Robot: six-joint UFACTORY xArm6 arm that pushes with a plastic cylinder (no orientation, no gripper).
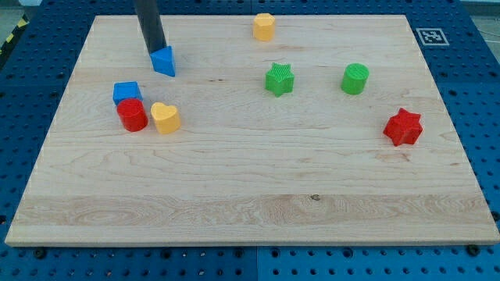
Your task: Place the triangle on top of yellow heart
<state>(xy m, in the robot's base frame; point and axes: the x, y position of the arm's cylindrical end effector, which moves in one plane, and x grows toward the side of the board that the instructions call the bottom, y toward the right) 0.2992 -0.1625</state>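
Blue triangle (164,61) sits near the board's top-left, with the rod's tip (155,52) touching its upper-left side. No jaws on this rig, just the bare rod, so nothing is held; contact is a push only. Yellow heart (166,118) lies below the triangle, well apart from it, touching or just beside the red cylinder (133,115), with the blue cube (126,93) right behind that.

Progress, as a guess: early. Tip is in place behind the triangle, but the gap to the heart is not yet closed. Left to do: slide the triangle down the view until it rests just above the heart.

Room: the lane between triangle and heart looks open, bare wood. The red cylinder and blue cube crowd the lane's left side, so drifting left risks a bump. Wooden board (250,226) edge at the view's top is near the triangle; left edge has some margin. Yellow block (264,26), green star (279,80), green cylinder (355,79) and red star (403,127) are far right, no concern.
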